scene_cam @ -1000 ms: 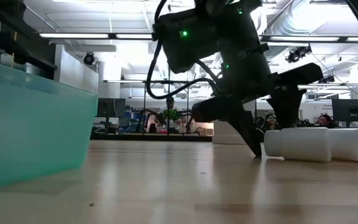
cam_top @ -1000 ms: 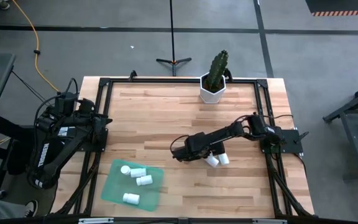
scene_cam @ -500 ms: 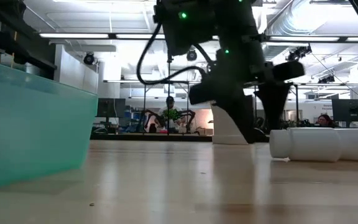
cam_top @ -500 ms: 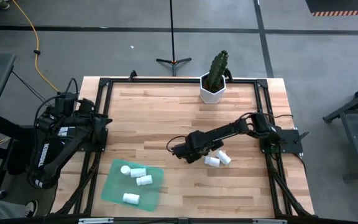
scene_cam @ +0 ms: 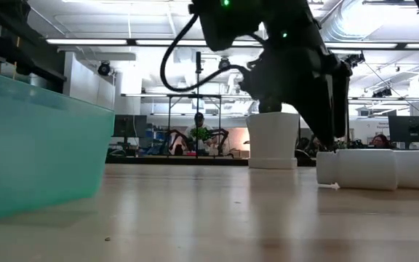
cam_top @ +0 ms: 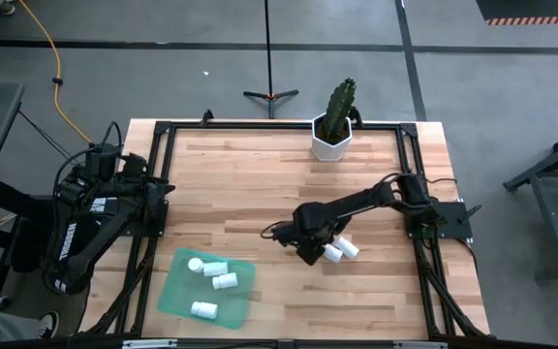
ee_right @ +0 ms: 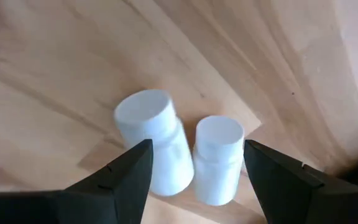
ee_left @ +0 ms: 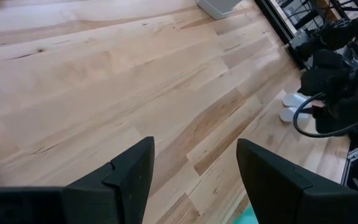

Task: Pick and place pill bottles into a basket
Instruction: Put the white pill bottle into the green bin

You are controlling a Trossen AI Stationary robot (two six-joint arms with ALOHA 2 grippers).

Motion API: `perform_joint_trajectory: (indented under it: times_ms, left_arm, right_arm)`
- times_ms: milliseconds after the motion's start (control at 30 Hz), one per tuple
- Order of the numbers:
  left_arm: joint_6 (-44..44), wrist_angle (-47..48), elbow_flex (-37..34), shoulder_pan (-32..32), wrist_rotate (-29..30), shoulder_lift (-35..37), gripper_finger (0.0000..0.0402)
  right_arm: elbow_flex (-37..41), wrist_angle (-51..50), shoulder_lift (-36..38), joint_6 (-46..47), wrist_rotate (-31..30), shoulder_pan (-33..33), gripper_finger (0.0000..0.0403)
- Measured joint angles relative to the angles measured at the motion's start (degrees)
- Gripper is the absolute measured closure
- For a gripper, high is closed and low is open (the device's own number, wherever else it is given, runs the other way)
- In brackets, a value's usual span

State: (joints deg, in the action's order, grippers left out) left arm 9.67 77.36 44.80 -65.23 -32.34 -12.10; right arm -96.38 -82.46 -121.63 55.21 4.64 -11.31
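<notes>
Looking straight down from the high view, we see the right gripper (cam_top: pixel 314 250) reaching over the middle of the wooden table (cam_top: pixel 260 184), poised just beside two pill bottles (cam_top: pixel 340 251) that lie on their sides on the bare wood, touching each other. Four more pill bottles (cam_top: pixel 213 276) lie inside the basket (cam_top: pixel 174 289), the green tray near the front-left corner of the table, well apart from the loose pair. The left gripper (cam_top: pixel 159 190) waits at the left edge of the table, and a cactus pot (cam_top: pixel 330 138) stands at the far edge. Moving to the low view, we see the two loose bottles (scene_cam: pixel 375 169) lying side by side on the table, with the right gripper (scene_cam: pixel 324 109) coming down from above just behind them; the basket wall (scene_cam: pixel 42 153) fills the near left. In the left wrist view, the left gripper (ee_left: pixel 194 180) has its fingers spread wide over bare wood, holding nothing. In the right wrist view, the right gripper (ee_right: pixel 197 174) has its fingers spread wide on either side of the two bottles (ee_right: pixel 180 154), and we cannot tell whether either finger touches them.
</notes>
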Motion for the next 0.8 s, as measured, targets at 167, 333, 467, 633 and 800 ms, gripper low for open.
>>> perform_joint_trajectory:
  times_ms: [167,333,467,633,800]
  left_arm:
    - [0.6,0.0,0.0,0.0,0.0,0.0,0.014]
    - [1.1,0.0,0.0,0.0,0.0,0.0,0.014]
    - [1.1,0.0,0.0,0.0,0.0,0.0,0.014]
    - [1.3,0.0,0.0,0.0,0.0,0.0,0.014]
    - [1.5,0.0,0.0,0.0,0.0,0.0,0.014]
  right_arm:
    - [0.0,2.2,0.5,-2.0,2.8,-0.4,0.0161]
    - [0.0,4.6,0.5,-3.2,5.5,-1.6,0.016]
    - [0.0,4.4,0.5,-3.1,4.1,-2.4,0.0159]
    - [1.2,6.3,0.5,-2.3,3.3,-2.6,0.0159]
    - [1.8,6.5,0.5,-2.1,2.1,-2.6,0.0159]
